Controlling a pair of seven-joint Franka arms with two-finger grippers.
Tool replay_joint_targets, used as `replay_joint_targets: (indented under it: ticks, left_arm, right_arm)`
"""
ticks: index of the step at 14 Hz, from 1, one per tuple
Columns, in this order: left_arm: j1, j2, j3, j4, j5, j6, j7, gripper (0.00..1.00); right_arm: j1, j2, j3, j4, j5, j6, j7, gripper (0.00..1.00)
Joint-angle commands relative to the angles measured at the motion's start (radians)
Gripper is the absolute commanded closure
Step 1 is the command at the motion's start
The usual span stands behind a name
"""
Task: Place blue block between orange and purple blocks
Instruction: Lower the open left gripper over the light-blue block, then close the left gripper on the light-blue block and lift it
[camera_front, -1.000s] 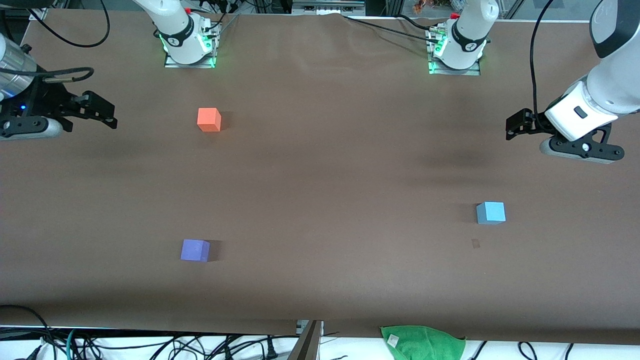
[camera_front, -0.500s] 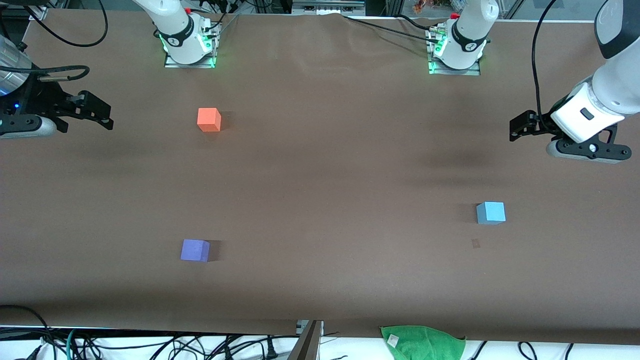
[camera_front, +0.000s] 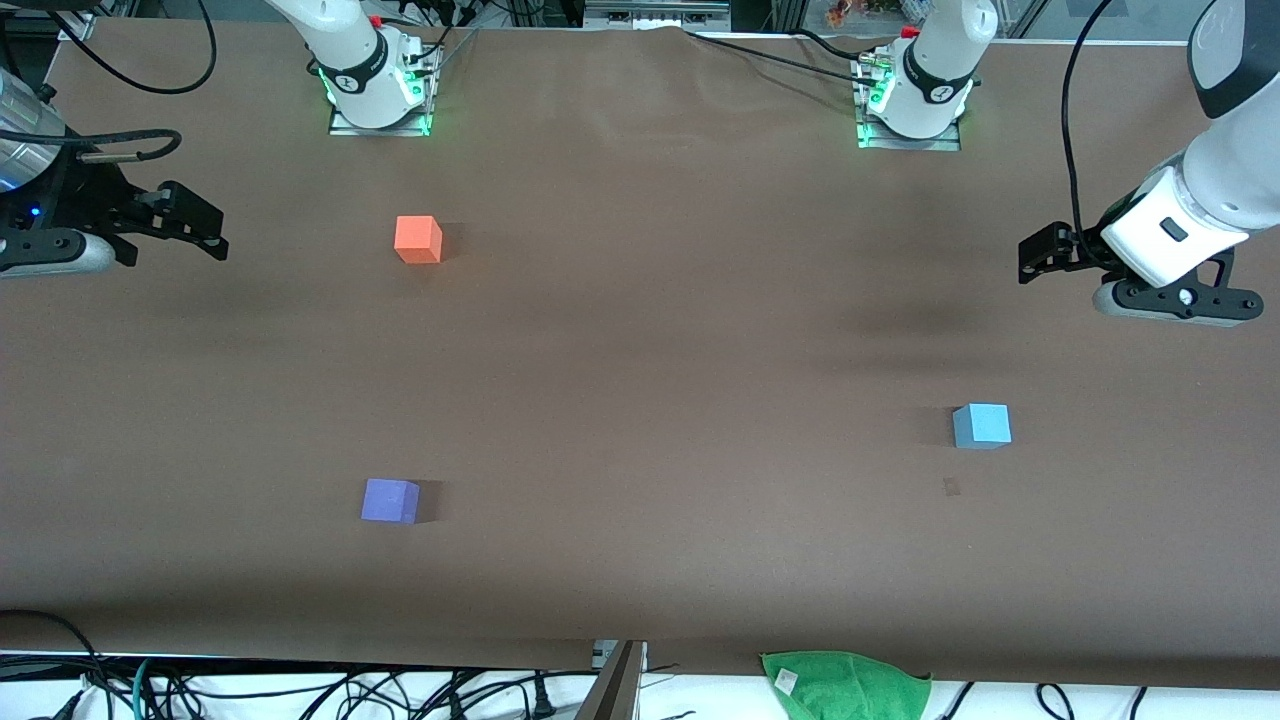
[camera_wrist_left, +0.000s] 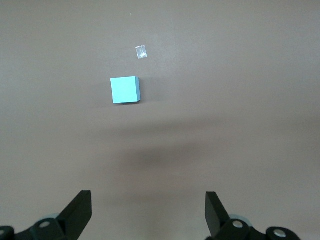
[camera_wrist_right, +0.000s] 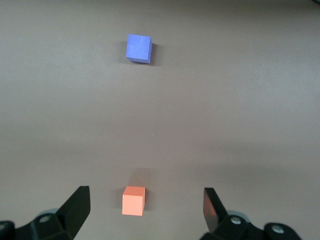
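So, going across the front view: the right gripper (camera_front: 205, 222) hangs at the upper left edge of the frame, up in the air over the brown table (camera_front: 640, 340) at the right arm's end, fingers spread wide with nothing in them. Compared to half a second ago it's barely nudged, basically parked.

Next over, the orange block (camera_front: 418, 239) sits in the upper left part of the frame, and the purple block (camera_front: 390, 500) is in the lower left, almost straight below it and nearer the camera. Well apart from each other, and the gap between them is bare tabletop. Neither has moved.

Way over in the right part of the frame, a bit below the middle, the blue block (camera_front: 981, 425) sits alone, same spot as before, with a tiny scrap of tape (camera_front: 951, 487) just below it.

The left gripper (camera_front: 1035, 252) hovers at the upper right, above the blue block in the frame, fingers open and empty. It drifted a touch sideways over the last second and has now pretty much stopped.

A green cloth (camera_front: 846, 682) pokes in at the bottom edge.
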Motion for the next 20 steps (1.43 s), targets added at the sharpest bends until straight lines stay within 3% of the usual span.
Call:
replay_joint_targets:
  ticks: [1, 11, 13, 14, 16, 18, 20]
  left_arm:
    - [0.002, 0.016, -0.004, 0.032, 0.017, -0.023, -0.011, 0.00]
    - [0.008, 0.060, 0.002, 0.032, 0.016, -0.080, -0.005, 0.00]
    - [0.006, 0.164, 0.005, 0.040, 0.019, -0.074, 0.000, 0.00]
    - [0.003, 0.225, 0.005, 0.046, 0.017, -0.047, -0.011, 0.00]
    - [0.003, 0.365, 0.007, 0.070, 0.019, 0.132, -0.011, 0.00]
    - [0.006, 0.442, 0.010, 0.076, 0.020, 0.267, -0.008, 0.00]
    - [0.009, 0.476, 0.013, 0.078, 0.127, 0.361, -0.003, 0.00]
  right_arm:
    - [-0.003, 0.007, 0.005, 0.019, -0.011, -0.004, -0.009, 0.00]
    - [-0.003, 0.007, 0.007, 0.016, -0.004, -0.004, -0.009, 0.00]
    - [-0.003, 0.007, 0.007, 0.016, -0.004, -0.004, -0.009, 0.00]
    - [-0.003, 0.007, 0.007, 0.016, -0.004, -0.004, -0.008, 0.00]
    - [-0.003, 0.007, 0.007, 0.016, -0.002, -0.001, -0.008, 0.00]
    - [-0.003, 0.007, 0.007, 0.016, -0.001, 0.003, -0.008, 0.00]
    - [-0.003, 0.007, 0.005, 0.016, 0.001, 0.005, -0.008, 0.00]
